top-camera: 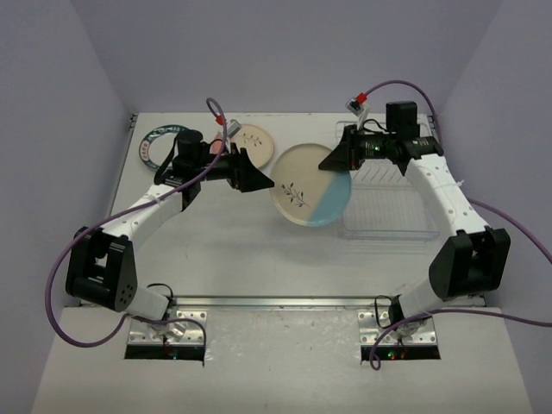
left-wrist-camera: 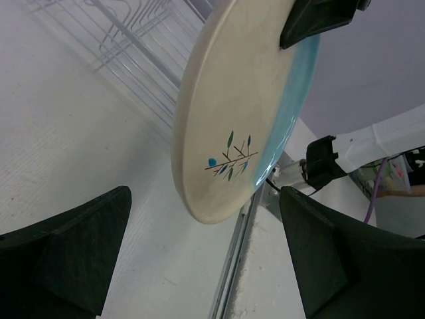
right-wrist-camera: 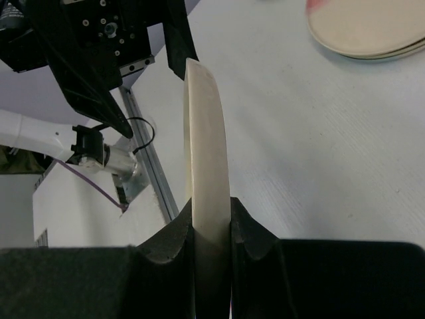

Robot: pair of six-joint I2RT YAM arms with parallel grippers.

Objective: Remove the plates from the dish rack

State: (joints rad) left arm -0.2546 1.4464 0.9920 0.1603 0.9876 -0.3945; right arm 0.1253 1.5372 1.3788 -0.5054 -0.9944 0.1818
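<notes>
My right gripper (top-camera: 338, 159) is shut on the rim of a cream and light blue plate (top-camera: 309, 185) with a leaf drawing and holds it above the table between the arms. The right wrist view shows the plate edge-on (right-wrist-camera: 206, 146) pinched in the gripper (right-wrist-camera: 212, 226). My left gripper (top-camera: 259, 179) is open and empty, just left of the plate. In the left wrist view the plate (left-wrist-camera: 239, 100) hangs in front of the open gripper (left-wrist-camera: 202, 252). The see-through dish rack (top-camera: 388, 211) lies at the right; no plate shows in it.
At the back left lie a white plate with a green rim (top-camera: 159, 147), a cream plate (top-camera: 256, 138) and a pinkish one (top-camera: 219, 143) partly hidden by the left arm. Stacked plates show in the right wrist view (right-wrist-camera: 372, 26). Walls enclose the table.
</notes>
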